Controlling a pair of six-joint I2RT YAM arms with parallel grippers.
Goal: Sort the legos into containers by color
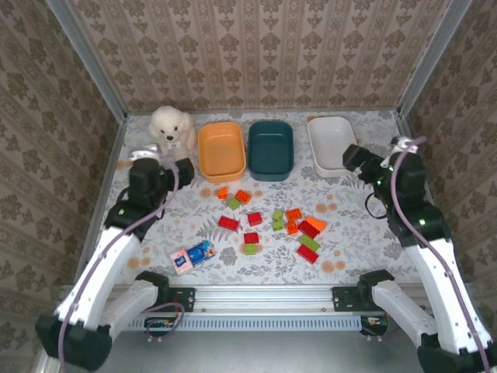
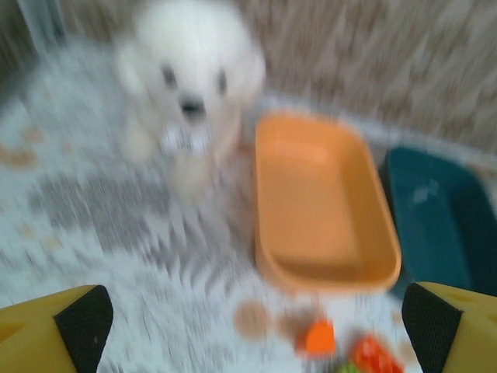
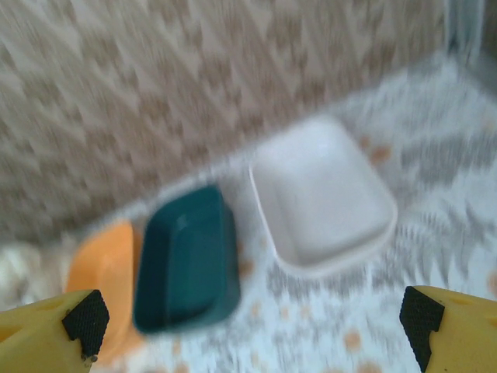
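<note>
Two arms rise from their bases at the near edge of the floral table [image 1: 349, 249], elbows bent and wrists aimed at the back wall. The left gripper [image 1: 185, 170] [image 2: 256, 322] hangs just in front of the white plush dog [image 1: 172, 128], beside the near left corner of the orange tub [image 1: 221, 149]. Its jaws are spread wide and carry nothing. The right gripper [image 1: 353, 158] [image 3: 252, 322] hovers at the near right corner of the white tub [image 1: 330, 144], likewise wide apart and empty. Between those two stands the dark teal tub [image 1: 271, 148], and all three are bare inside. The legos [image 1: 255, 219] lie scattered mid-table, between the arms and in front of the tubs. A pink-and-blue packet [image 1: 191, 256] rests near the left arm.
</note>
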